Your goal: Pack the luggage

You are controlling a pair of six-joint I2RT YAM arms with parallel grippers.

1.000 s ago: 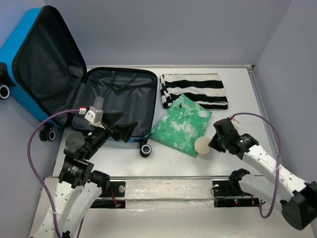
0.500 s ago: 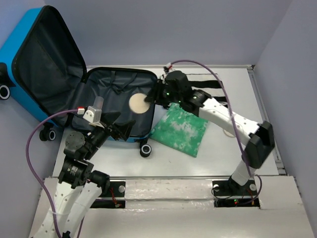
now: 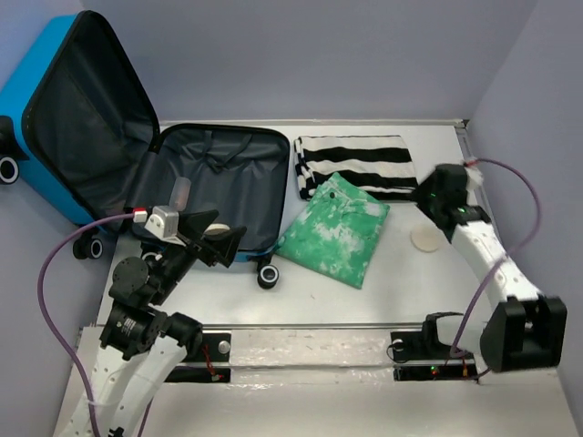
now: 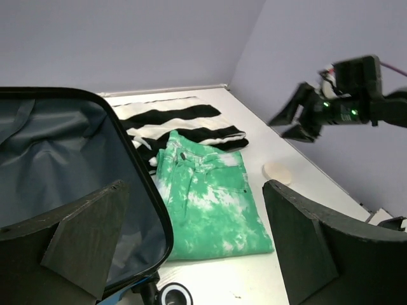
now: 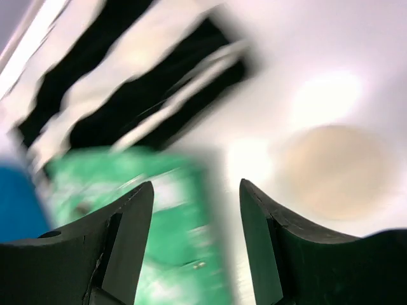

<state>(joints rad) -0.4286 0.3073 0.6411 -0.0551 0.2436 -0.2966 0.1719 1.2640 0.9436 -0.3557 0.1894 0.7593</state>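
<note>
The luggage [image 3: 237, 168] is lying open at the table's left, its lid leaning against the wall. The left gripper [image 3: 219, 233] is hovering over its near rim, jaws spread wide and empty. The right gripper [image 5: 195, 185], also parted and holding nothing, is hanging well off to the right, near a beige disc [image 3: 425, 238]. A green tie-dye garment [image 3: 332, 228] and a striped one [image 3: 357, 166] are lying between.

Striped cloth [image 5: 108, 89] blurred, green cloth [image 5: 178, 190] blurred, luggage [image 3: 91, 118] cropped left

Overhead; two wrist views; trousers [image 3: 335, 229] common
</note>
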